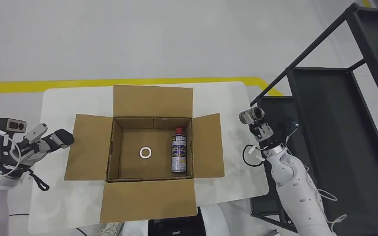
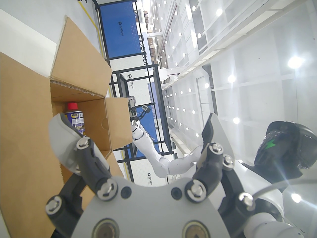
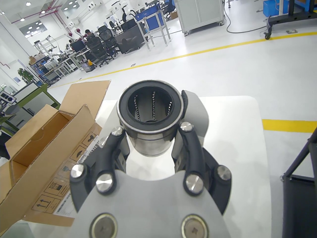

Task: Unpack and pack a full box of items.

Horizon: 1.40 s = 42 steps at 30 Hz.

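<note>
A linear bearing point(image 3: 150, 117) is pinched in the right gripper point(image 1: 254, 118), held over the right edge of the white table point(image 1: 230, 97). The left gripper point(image 1: 52, 137) is spread wide beside the left flap of the open cardboard box point(image 1: 152, 100), in which a spray can point(image 1: 179, 154) and a white ring point(image 1: 146, 153) are seen lying.

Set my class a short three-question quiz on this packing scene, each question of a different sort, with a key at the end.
1. True or false: the spray can is outside the box.
2. The right gripper is shut on: A) a metal cylinder; B) a bottle; C) nothing.
3. Fill in: the box also holds a small white ____, lying apart from the can.

Key: 1 false; 2 A; 3 ring.
</note>
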Tool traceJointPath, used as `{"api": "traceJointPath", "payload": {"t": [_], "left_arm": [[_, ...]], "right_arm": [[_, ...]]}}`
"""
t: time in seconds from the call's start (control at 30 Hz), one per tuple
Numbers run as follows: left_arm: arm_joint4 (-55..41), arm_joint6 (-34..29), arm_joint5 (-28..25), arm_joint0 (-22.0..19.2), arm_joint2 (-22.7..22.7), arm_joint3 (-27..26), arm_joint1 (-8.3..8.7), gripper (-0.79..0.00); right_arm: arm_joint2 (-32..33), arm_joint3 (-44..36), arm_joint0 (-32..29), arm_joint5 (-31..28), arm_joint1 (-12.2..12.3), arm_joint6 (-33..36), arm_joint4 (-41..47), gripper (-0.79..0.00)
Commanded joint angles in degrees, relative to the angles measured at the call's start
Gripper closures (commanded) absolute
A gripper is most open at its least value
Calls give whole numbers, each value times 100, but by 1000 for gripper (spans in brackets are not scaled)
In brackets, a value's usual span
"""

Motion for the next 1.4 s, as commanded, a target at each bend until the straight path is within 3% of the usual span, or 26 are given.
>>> {"api": "traceJointPath", "payload": {"t": [0.0, 0.17, 0.43, 0.63, 0.8, 1.03, 1.37], "left_arm": [[-5, -20, 19, -12, -7, 17, 2, -785], [-37, -64, 35, -36, -5, 43, 1, -785], [-48, -49, 51, -42, -3, 50, -5, -785], [-122, -44, 93, -46, 2, 72, -12, -785], [-163, -45, 105, -55, 3, 88, -15, -785], [-163, -45, 105, -55, 3, 88, -15, -785], [-163, -45, 105, -55, 3, 88, -15, -785]], "right_arm": [[-52, 26, 9, 13, -9, -101, -66, 0], [30, -524, -259, 75, 18, -239, -506, 0], [293, -2125, -1002, 211, 64, 38, -672, 0], [274, -3244, -1405, -196, 111, 880, -253, 0], [-174, -3829, -1379, -240, 132, 1788, -211, 0], [-1274, -3806, -1018, 111, 71, 2158, -904, 0], [-2472, -2765, -216, 880, -72, 2498, -1338, 0]]}}
